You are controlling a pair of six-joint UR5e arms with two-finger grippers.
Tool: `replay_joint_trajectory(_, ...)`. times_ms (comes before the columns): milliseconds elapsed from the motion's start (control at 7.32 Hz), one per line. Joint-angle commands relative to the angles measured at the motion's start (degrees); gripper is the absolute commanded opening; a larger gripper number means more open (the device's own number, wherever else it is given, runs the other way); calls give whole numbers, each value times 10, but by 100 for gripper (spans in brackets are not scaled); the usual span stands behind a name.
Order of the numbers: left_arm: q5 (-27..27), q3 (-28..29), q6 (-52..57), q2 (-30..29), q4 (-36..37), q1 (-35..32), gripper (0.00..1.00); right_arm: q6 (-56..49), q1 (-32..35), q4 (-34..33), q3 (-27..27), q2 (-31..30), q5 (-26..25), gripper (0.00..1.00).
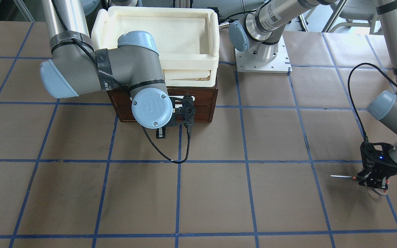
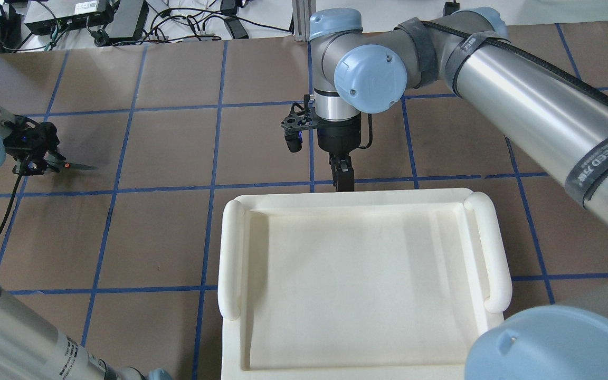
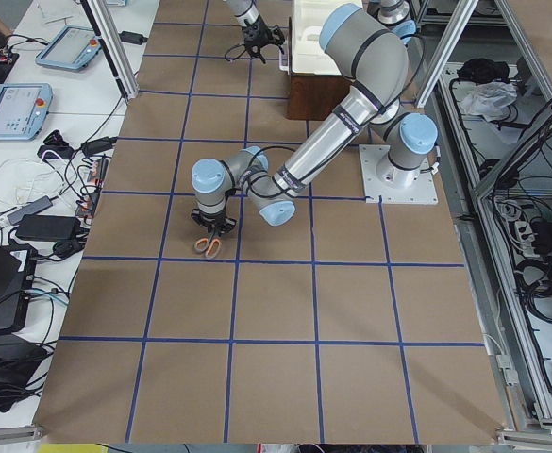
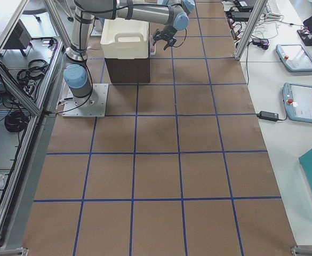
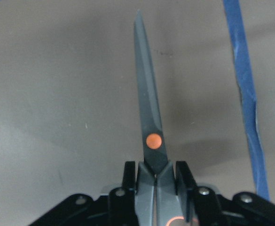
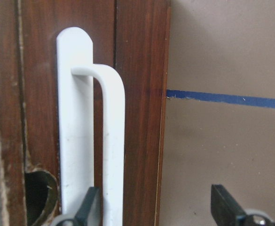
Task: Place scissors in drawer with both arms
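The left pincer (image 5: 156, 169) is clamped on the scissors (image 5: 146, 108) just behind the orange pivot, a finger pressed to each side and the shut blades pointing straight out ahead. The scissors are well apart from the drawer (image 6: 142, 70), far off to the robot's left, low over the counter (image 1: 212, 193). I cannot tell whether they are lifted or touching it.

The right pincer (image 6: 153, 207) stands with its fingers apart at the drawer front. One finger is against the white bar handle (image 6: 113, 141) and the other is out past the drawer's edge, so nothing is gripped yet. The drawer looks fully shut, flush in its dark wooden case under the cream trays (image 1: 215, 51).

By my reading, the step in hand is the paired start: scissors secured, drawer not yet opened. The next move calls for the right pincer to centre on the handle, close on it and pull straight out from the drawer face. Only then can the scissors be carried over.

The left arm (image 1: 391, 113) reaches out low, its wrist bent down to the counter. The right arm (image 1: 140, 69) folds over the trays, with its wrist dropped in front of the drawer.
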Motion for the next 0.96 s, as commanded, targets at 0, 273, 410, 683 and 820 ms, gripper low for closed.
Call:
replay_joint_trajectory(0,-16,-1,-1,32,-20,-5,0,0,0,0,6,-1,-1,77)
replay_joint_trajectory(273,-25,-1,-5,44,-38,-7,0,0,0,0,9,-1,-2,63)
replay_joint_trajectory(410,-25,-4,-4,44,-45,-7,0,-1,0,0,8,-1,-20,59)
replay_joint_trajectory(683,-25,-4,-6,57,-54,-14,0,-3,0,-7,7,-1,-27,40)
replay_joint_trajectory(820,-25,-1,-8,71,-79,-27,0,-2,0,-8,6,-1,-27,40)
